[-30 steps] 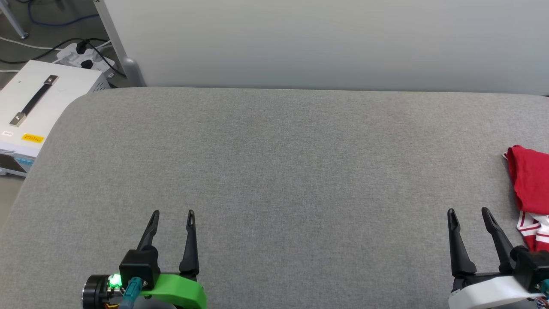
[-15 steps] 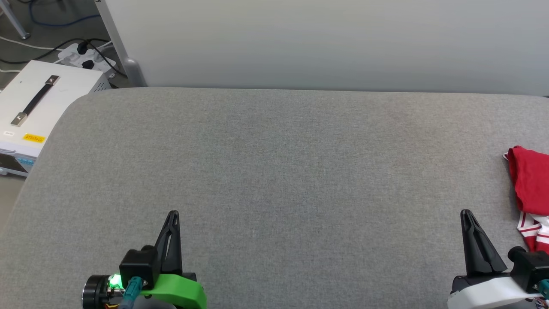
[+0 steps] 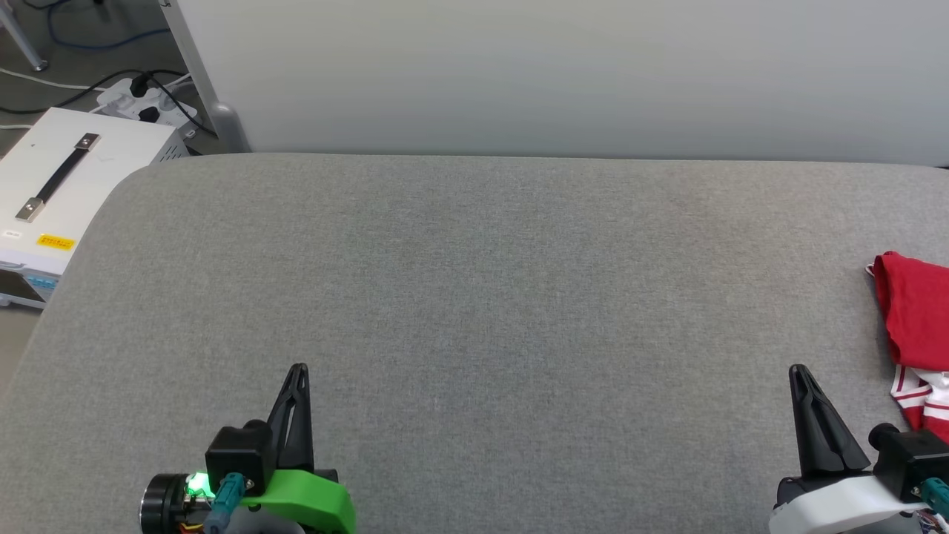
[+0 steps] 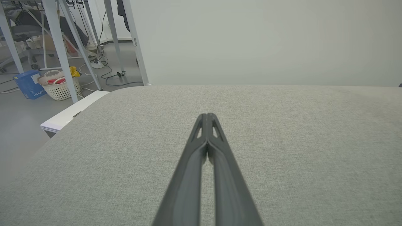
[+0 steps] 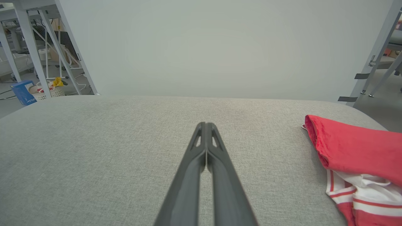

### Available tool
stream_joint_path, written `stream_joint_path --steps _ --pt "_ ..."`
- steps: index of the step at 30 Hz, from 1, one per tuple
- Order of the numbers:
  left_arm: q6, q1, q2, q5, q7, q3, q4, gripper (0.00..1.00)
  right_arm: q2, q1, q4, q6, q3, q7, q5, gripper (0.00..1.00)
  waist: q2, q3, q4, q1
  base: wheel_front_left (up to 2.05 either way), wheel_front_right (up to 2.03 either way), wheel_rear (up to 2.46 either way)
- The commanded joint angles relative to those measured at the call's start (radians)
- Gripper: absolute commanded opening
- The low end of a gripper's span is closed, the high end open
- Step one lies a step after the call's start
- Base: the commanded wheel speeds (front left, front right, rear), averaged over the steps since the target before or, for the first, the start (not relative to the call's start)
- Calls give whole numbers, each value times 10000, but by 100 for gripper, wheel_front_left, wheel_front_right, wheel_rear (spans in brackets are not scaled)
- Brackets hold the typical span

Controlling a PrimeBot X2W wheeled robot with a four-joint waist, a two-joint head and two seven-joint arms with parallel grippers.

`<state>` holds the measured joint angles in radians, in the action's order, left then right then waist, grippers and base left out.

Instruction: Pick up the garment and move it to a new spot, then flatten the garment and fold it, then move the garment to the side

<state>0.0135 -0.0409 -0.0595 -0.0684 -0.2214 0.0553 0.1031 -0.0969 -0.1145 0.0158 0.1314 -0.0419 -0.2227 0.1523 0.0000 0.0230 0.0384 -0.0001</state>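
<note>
The garment point(image 3: 916, 319) is a crumpled red shirt with red-and-white striped trim, lying at the right edge of the grey padded table point(image 3: 474, 282). The right wrist view has the garment point(image 5: 355, 150) off to the right of the fingers, apart from them. My right gripper point(image 3: 799, 371) hovers at the lower right, shut and empty, a little left of the garment. My left gripper point(image 3: 298, 369) sits at the lower left, shut with nothing in it. Both wrist views show the fingertips pressed together, left gripper point(image 4: 207, 116) and right gripper point(image 5: 205, 125).
A pale wall panel point(image 3: 563, 74) rises behind the table's far edge. A white box with a black strap handle point(image 3: 59, 185) stands on the floor at the left, with cables and a power strip point(image 3: 144, 93) behind it. A laundry basket point(image 4: 59, 86) stands on the floor farther left.
Both grippers have gone from open to shut, with nothing between the fingers. The head camera has shifted slightly.
</note>
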Motion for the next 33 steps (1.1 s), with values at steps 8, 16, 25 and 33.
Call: stream_joint_path --steps 8,16,25,33 --pt "-21 81 19 137 204 -84 -127 0 66 231 -33 -2 50 209 -193 0 0 -18 -30 1 0 0 0" --pt "-30 107 25 181 364 -122 -199 0 98 303 -43 -2 79 369 -298 0 0 -35 -58 1 0 0 0" --pt "-41 140 33 235 564 -168 -289 0 138 394 -56 -3 116 570 -431 0 0 -56 -93 1 0 0 0" --pt "-51 167 39 280 729 -207 -363 0 171 469 -66 -3 146 736 -540 0 0 -74 -122 1 0 0 0"
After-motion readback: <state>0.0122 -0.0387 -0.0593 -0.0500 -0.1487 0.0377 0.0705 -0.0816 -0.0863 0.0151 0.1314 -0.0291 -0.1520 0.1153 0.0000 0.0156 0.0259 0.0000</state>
